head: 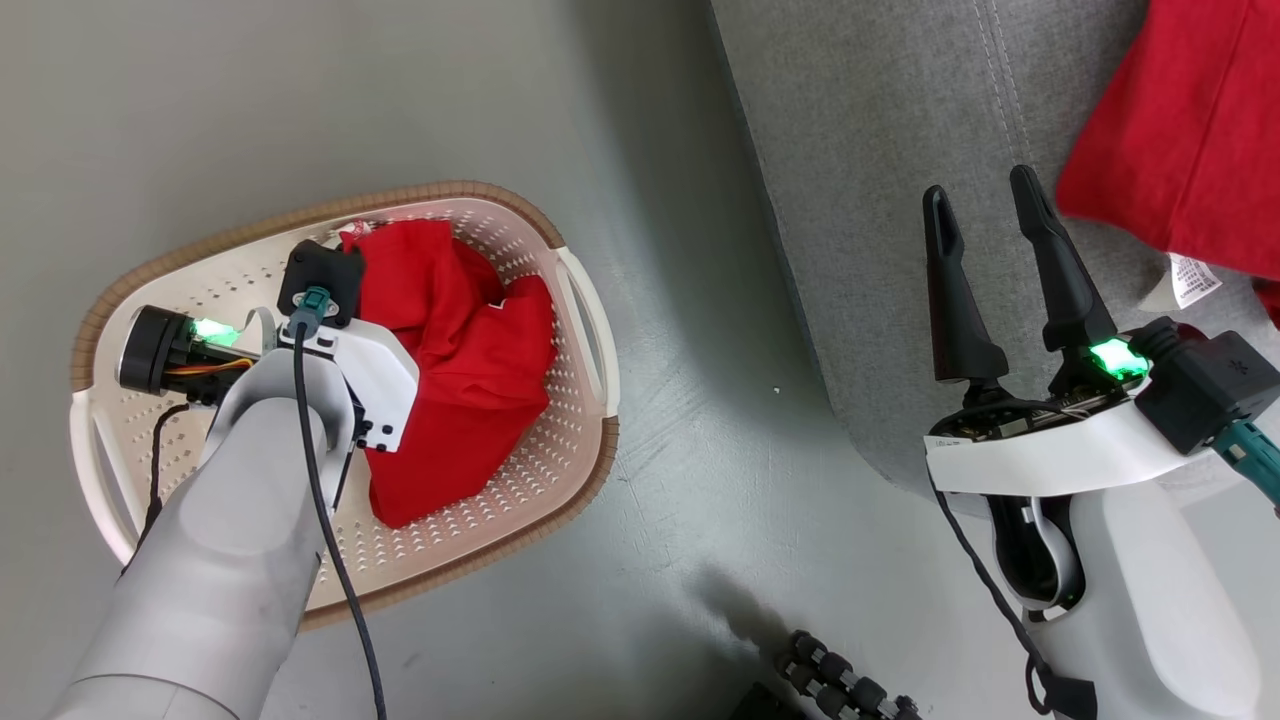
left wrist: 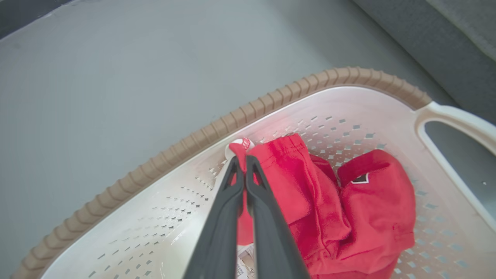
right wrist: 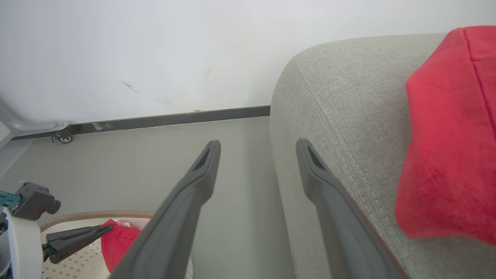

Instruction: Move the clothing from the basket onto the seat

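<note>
The only writing I can find is too small to read: a white tag (head: 1185,280) with grey print hanging off a second red piece (head: 1170,140) that lies on the sofa (head: 880,150), and a small black-and-white patch (left wrist: 360,179) on the red clothing (head: 460,350) in the basket (head: 500,500). That clothing sits bunched in the half of the basket nearer the sofa, and the basket stands on the floor (head: 300,100) just beside the sofa's edge. The left tool (left wrist: 243,161) reaches down into the basket with its two dark fingers pressed together, pinching a fold at the clothing's edge close to the brown-rimmed wall. The right tool (head: 980,188) hangs over the sofa's near edge, well apart from the basket, fingers spread wide with nothing between them, just short of the second red piece.
</note>
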Controlling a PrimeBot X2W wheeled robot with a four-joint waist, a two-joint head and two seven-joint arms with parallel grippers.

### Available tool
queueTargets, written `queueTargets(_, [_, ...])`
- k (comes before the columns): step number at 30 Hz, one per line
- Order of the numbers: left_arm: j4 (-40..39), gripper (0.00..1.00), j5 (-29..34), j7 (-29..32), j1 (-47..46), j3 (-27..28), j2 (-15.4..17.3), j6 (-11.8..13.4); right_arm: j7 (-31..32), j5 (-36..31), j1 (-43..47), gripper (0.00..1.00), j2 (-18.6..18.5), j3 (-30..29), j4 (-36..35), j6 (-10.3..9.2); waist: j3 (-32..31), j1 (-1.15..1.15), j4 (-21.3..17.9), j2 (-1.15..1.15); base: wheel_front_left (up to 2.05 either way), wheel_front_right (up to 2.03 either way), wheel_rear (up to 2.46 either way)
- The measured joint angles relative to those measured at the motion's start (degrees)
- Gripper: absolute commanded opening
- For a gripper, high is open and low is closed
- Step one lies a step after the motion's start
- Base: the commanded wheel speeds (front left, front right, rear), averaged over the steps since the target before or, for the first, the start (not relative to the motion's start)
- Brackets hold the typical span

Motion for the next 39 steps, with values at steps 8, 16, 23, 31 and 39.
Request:
queueTargets(8, [-2.5,0.00,0.4,-1.6,0.7,-0.8,0.4,0.2,0.0,0.1,0.0,1.00,0.0,0.2,0.9,0.00,-1.1,0.00,1.2,0.00,0.00,0.00,0.00])
queueTargets(16, [-5.4,0.00,0.4,-2.3,3.4,-0.9,0.3,0.2,0.0,0.1,-0.2,1.00,0.0,0.3,1.6,0.00,-2.3,0.00,2.4,0.00,0.00,0.00,0.00])
queueTargets(23, [-9.4,0.00,0.4,-3.0,4.6,-1.0,0.3,0.4,0.0,-0.6,-1.1,1.00,-0.1,0.4,1.9,0.00,-3.7,0.00,3.8,0.00,0.00,0.00,0.00])
queueTargets(31, [-13.4,0.00,0.2,-3.2,7.0,-1.0,0.6,0.4,0.0,-1.5,-1.1,1.00,-0.1,0.2,2.2,0.00,-5.4,0.00,5.1,0.00,0.00,0.00,0.00])
queueTargets(39, [-18.7,0.00,-0.7,-3.6,9.4,-0.1,1.0,0.9,0.0,-3.3,-1.1,1.00,-0.2,-0.1,2.7,0.00,-7.4,0.00,6.2,0.00,0.00,0.00,0.00])
